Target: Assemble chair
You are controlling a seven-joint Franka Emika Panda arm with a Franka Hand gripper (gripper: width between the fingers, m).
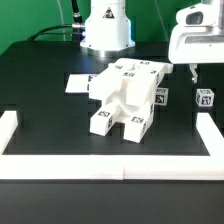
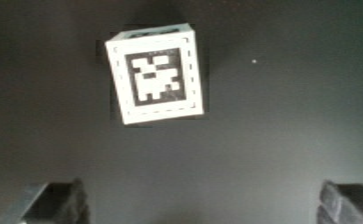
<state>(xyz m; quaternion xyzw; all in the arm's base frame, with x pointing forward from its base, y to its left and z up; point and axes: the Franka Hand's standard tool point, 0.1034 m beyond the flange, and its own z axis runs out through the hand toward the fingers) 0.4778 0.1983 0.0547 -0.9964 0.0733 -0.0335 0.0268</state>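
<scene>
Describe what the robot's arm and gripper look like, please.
The arm is glossy white with rounded shells, and a dark cable runs behind its base. The gripper has a boxy white body and two grey fingers, which look blurred in the wrist view.

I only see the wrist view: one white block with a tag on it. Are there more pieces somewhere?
Observer: Yes! A cluster of white chair pieces lies in the middle, to the exterior view's left of the gripper.
Operator: Is my block alone?
Observer: No, a second small block stands nearer the cluster than the outer block, which is likely yours.
Operator: What's at the edges?
Observer: A low white wall runs along the front.
</scene>
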